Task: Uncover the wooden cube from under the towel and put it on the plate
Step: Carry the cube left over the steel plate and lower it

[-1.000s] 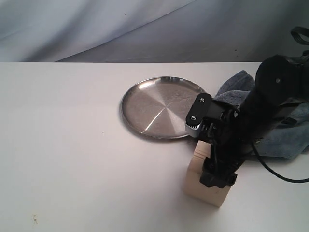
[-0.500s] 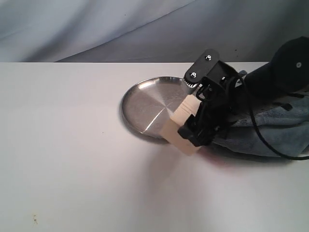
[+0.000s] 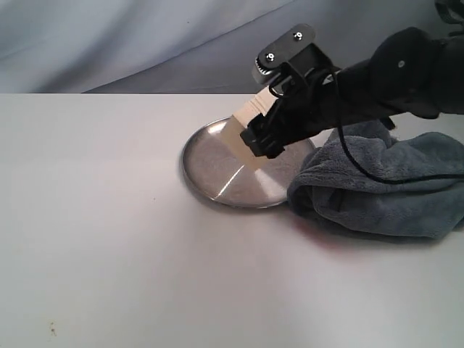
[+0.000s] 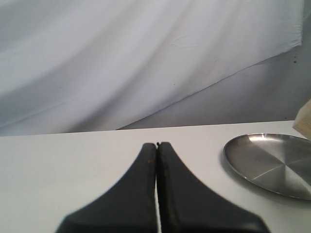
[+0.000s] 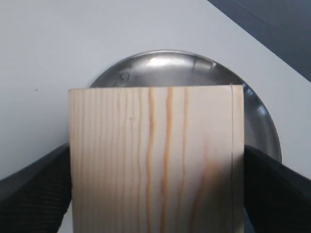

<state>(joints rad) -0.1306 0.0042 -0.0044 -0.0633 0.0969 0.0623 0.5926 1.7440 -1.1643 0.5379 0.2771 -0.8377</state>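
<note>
The pale tan wooden cube point(image 5: 150, 160) carries roughly parallel grain lines in orange-brown, strong across the middle of its face and faint toward one side. The round shiny silver metal plate point(image 3: 217, 170) is grey-silver, with bright streaks fanning out from its centre. The plush blue-grey fleece towel point(image 3: 377, 181) is one plain colour, darker in its folds. The right gripper point(image 5: 155, 194) and the left gripper point(image 4: 156, 145) are matte black. The flat white table point(image 3: 109, 217) shows a few tiny dark specks, and the draped cloth backdrop point(image 3: 109, 36) is pale bluish grey
</note>
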